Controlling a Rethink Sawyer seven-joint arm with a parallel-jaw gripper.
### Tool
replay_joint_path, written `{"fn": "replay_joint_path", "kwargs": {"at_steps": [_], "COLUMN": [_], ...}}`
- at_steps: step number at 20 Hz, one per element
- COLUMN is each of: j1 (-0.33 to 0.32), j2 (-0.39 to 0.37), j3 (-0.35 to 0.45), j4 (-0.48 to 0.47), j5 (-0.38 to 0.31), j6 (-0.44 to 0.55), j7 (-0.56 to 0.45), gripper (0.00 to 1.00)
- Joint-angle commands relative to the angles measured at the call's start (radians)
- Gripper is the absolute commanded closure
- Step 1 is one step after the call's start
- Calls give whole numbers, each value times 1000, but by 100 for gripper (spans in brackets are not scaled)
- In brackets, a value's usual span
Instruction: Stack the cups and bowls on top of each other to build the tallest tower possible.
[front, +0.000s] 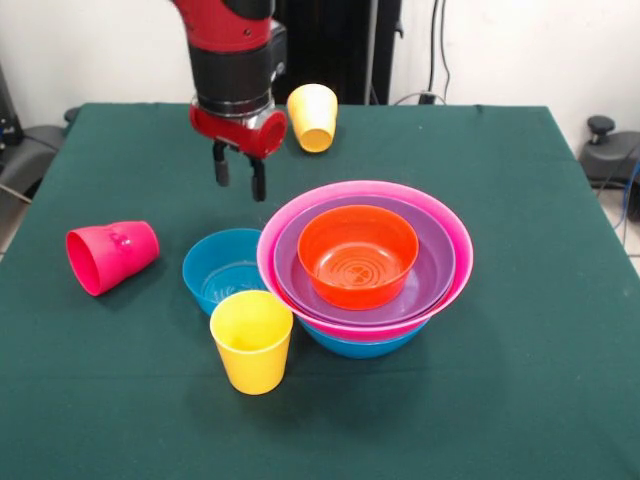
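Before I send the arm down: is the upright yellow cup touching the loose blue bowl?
Cannot tell. In the front view the yellow cup overlaps the blue bowl's near rim, so no gap or contact shows plainly.

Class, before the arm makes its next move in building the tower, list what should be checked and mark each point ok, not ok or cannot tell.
1. Gripper empty, fingers fully open: ok.
2. Tower nested evenly, orange bowl on top: ok.
3. Yellow cup upright, ready to grasp: ok.
4. Red-pink cup upright: not ok, it lies on its side.
5. Far yellow cup upright: not ok, it is tipped over.
6. Loose blue bowl free of the tower: cannot tell, they look to be touching.
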Motion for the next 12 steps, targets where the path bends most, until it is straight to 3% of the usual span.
{"fn": "replay_joint_path", "kwargs": {"at_steps": [1,12], "j1": [-5,-44], "j2": [100,122], "j3": [163,224], "j4": [-179,-235], "j5": [-102,-133], "j6": [130,212], "j7": [-278,-314], "gripper": [0,0]}}
